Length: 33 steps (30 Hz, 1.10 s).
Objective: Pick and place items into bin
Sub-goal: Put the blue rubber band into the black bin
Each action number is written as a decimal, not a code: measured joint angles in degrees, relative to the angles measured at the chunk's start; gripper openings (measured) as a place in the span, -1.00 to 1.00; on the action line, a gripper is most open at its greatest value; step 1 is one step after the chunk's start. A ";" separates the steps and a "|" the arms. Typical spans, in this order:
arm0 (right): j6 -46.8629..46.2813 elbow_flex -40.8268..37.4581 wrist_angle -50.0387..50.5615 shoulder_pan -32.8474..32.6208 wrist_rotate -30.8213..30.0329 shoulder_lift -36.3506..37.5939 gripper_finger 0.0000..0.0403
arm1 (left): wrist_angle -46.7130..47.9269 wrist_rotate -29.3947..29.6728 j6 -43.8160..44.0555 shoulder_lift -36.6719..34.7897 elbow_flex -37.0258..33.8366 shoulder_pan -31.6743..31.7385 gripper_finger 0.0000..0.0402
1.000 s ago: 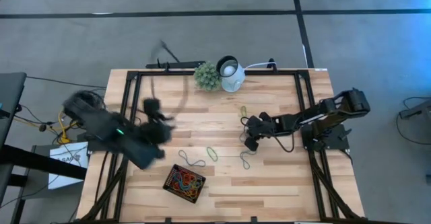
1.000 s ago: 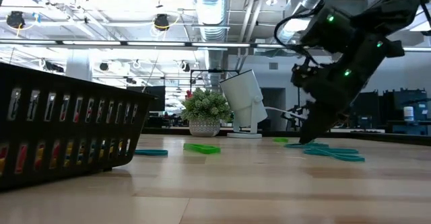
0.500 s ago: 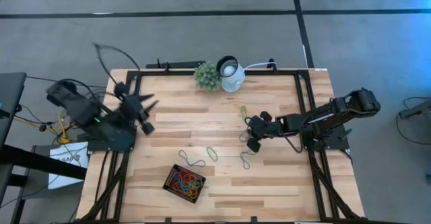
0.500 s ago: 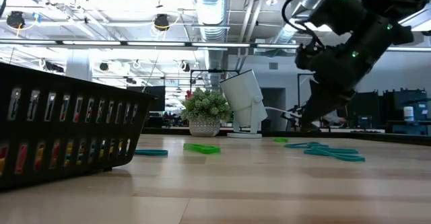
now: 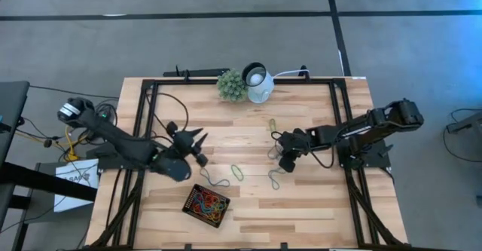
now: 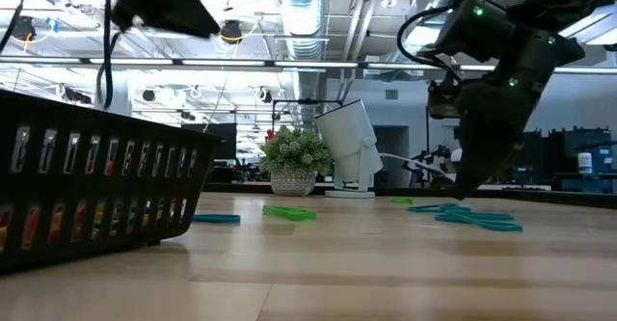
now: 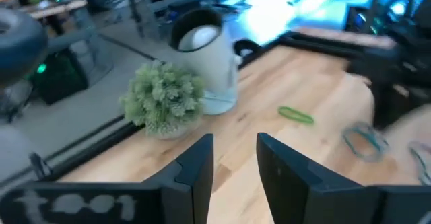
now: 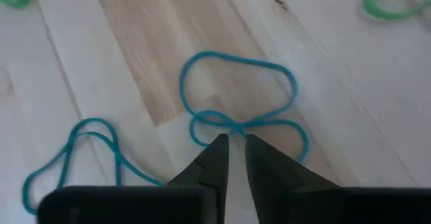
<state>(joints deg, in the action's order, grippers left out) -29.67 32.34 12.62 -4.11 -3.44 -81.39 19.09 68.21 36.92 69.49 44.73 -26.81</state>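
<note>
The black bin [image 5: 188,201] stands near the table's near edge and holds several coloured rubber bands [image 5: 210,202]; in the low view its slotted wall [image 6: 96,191] fills the left. Loose bands lie on the wood: a dark one [image 5: 218,180], a green one [image 5: 238,172], a twisted one [image 5: 273,179] and a yellow-green one [image 5: 273,123]. My right gripper [image 5: 285,161] points down at a twisted teal band [image 8: 232,124], its fingers a narrow gap apart just short of the crossing. My left gripper [image 5: 199,141] is open and empty, high above the table beyond the bin.
A green plant ball [image 5: 232,85] and a white round lamp [image 5: 258,83] stand at the far edge. A black frame [image 5: 241,80] runs round the table. More bands lie beside the right gripper: teal [image 8: 67,150] and green [image 8: 390,2].
My left arm swung out to the table's left edge, then came back right and toward the near edge, ending above the wood beyond the bin. My right gripper shifted a little to the right over the twisted band. The bands and the bin stayed put.
</note>
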 joint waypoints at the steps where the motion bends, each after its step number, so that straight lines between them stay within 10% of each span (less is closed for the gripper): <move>1: 0.07 0.35 0.18 -0.04 0.11 -0.33 -0.73 | -2.91 -0.04 0.16 0.57 -0.98 1.29 -0.48; 16: -0.30 2.96 -0.40 -0.02 -4.01 -8.83 -0.59 | -39.47 -13.93 -18.76 14.40 -6.08 9.54 -0.48; 33: 12.63 2.64 -36.53 -3.32 -5.06 -4.95 -0.98 | -42.18 -24.94 -20.22 15.02 -6.05 10.71 -0.48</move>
<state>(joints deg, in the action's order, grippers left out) -17.04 34.98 -23.91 -7.42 -8.50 -86.34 -23.09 43.28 16.70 84.51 38.68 -16.10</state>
